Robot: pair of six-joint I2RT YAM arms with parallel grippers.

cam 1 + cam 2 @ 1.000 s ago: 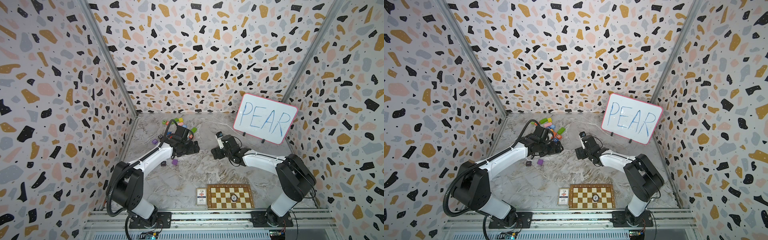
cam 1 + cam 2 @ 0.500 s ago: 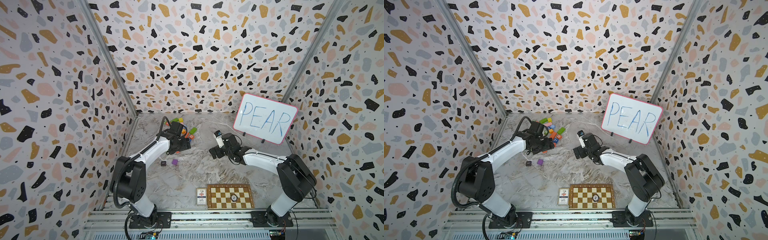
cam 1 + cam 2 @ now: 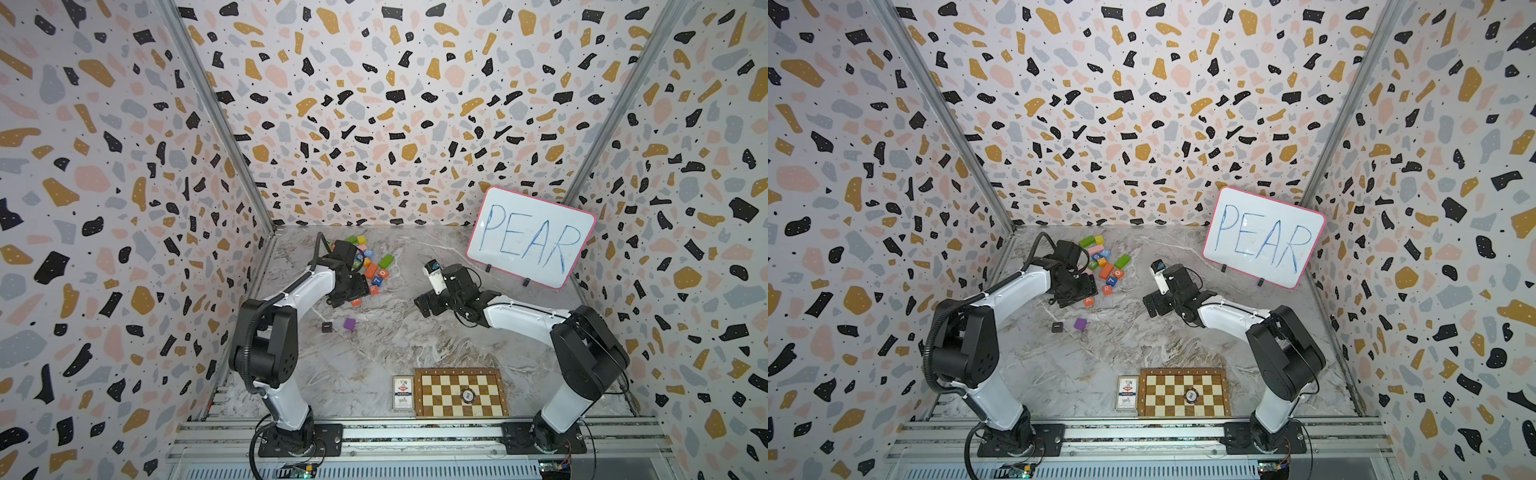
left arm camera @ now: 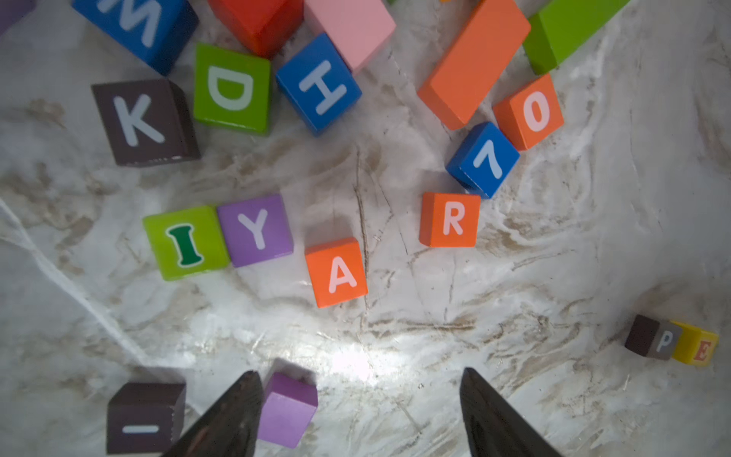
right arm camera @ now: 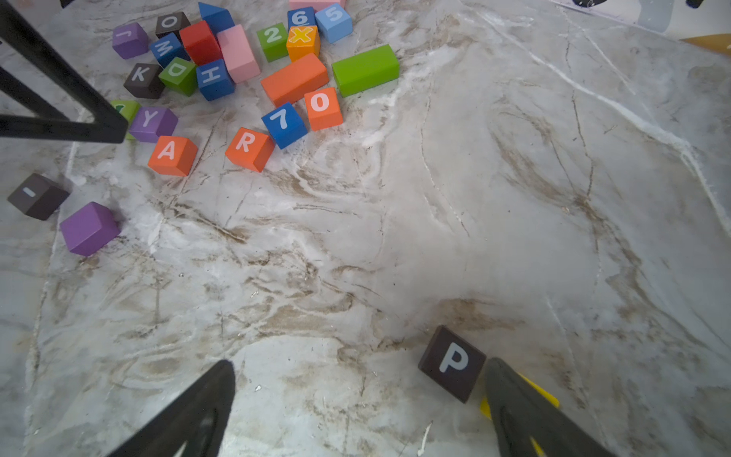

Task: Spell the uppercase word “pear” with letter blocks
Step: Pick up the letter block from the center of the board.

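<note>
In the left wrist view the orange A block (image 4: 337, 273) and orange R block (image 4: 451, 219) lie on the marble at the near edge of the block pile. My left gripper (image 4: 360, 378) hangs open just short of the A, with nothing between its fingers. Both top views show it beside the A block (image 3: 1088, 301). The dark P block (image 5: 453, 362) lies flat just inside one finger of my open right gripper (image 5: 358, 366). The yellow E block (image 5: 548, 395) sits against the P, mostly hidden behind that finger. Both show in the left wrist view: P (image 4: 652, 338), E (image 4: 696, 348).
A plain purple cube (image 3: 349, 323) and a dark cube with a dash (image 3: 327, 327) lie near the left gripper. The pile of other blocks and long bricks (image 3: 370, 262) is behind it. A whiteboard reading PEAR (image 3: 530, 237) stands back right. A chessboard (image 3: 461, 392) and card box (image 3: 403, 392) lie in front.
My left gripper has moved left along the pile's edge and its jaws have narrowed somewhat. My right gripper has opened wider and shifted slightly left.
</note>
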